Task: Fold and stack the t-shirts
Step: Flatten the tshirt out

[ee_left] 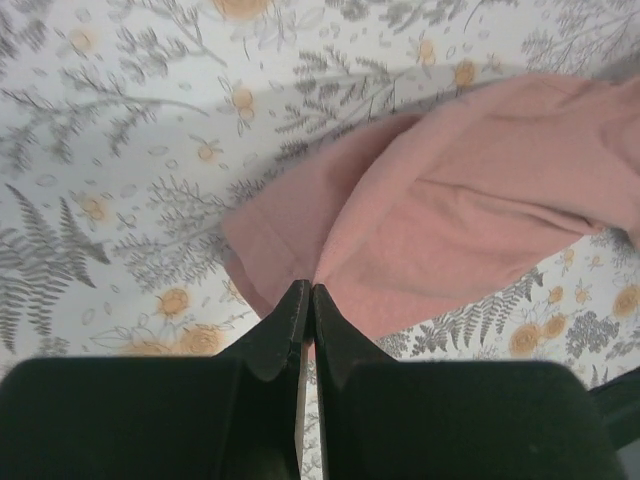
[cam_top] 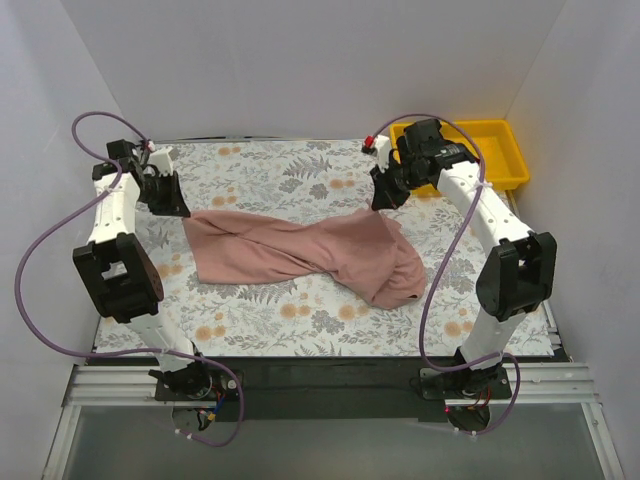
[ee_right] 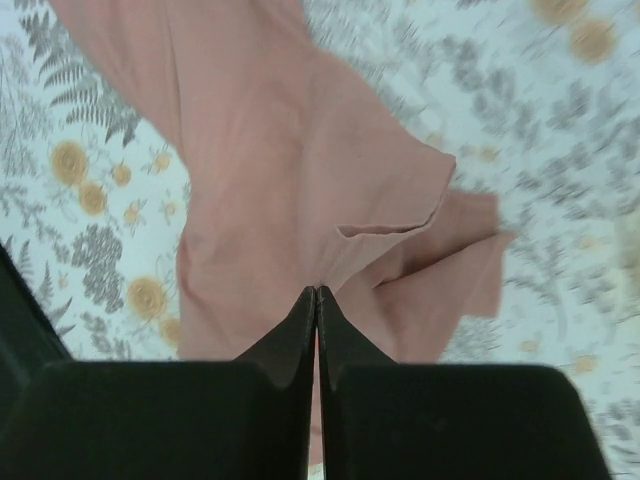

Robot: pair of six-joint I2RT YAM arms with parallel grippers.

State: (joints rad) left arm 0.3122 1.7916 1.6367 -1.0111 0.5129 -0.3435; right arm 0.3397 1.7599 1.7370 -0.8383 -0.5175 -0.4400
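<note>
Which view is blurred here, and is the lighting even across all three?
Right wrist: floral table cover smeared by blur toward the right, pink t-shirt slightly soft too. Left wrist: mostly sharp, with a soft shadow on the cover beside the t-shirt. Top external: sharp, evenly lit, no glare.

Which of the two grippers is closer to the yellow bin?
The right gripper, jaws shut on the pink t-shirt; the yellow bin lies just behind its wrist. The left gripper is at the shirt's opposite end, away from the bin.
</note>
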